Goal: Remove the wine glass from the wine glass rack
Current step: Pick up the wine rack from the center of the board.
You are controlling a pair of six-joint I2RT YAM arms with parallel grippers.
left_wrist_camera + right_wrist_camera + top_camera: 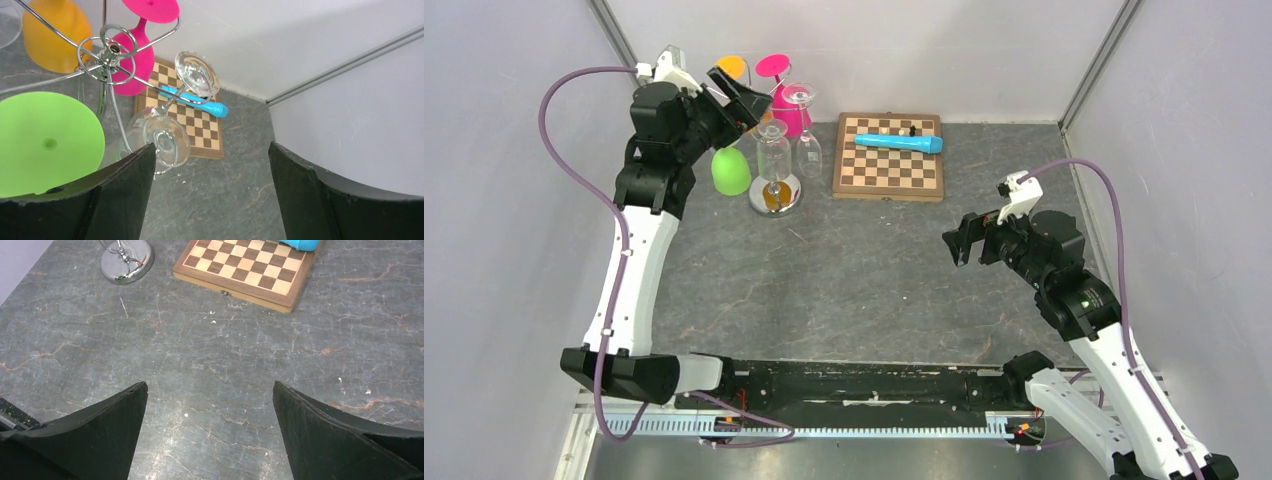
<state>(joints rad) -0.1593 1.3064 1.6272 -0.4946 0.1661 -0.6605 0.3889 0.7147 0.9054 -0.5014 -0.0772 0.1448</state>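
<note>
Far left on the table [874, 290]: one chrome wine glass rack [775, 197], mirror base, thin pole, curled wire arms. Hanging inverted: orange glass [731, 67], pink glass [776, 68], green glass [730, 172], three clear glasses [808, 152]. Left gripper [744, 100], right gripper [959, 243]: jaws wide, empty.

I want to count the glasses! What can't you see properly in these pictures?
- Top view: left gripper hides most of the orange glass.
- Right wrist view: top edge cuts off the wine glass rack above its base.
- Top view: dark piece on the chessboard, too small.
</note>
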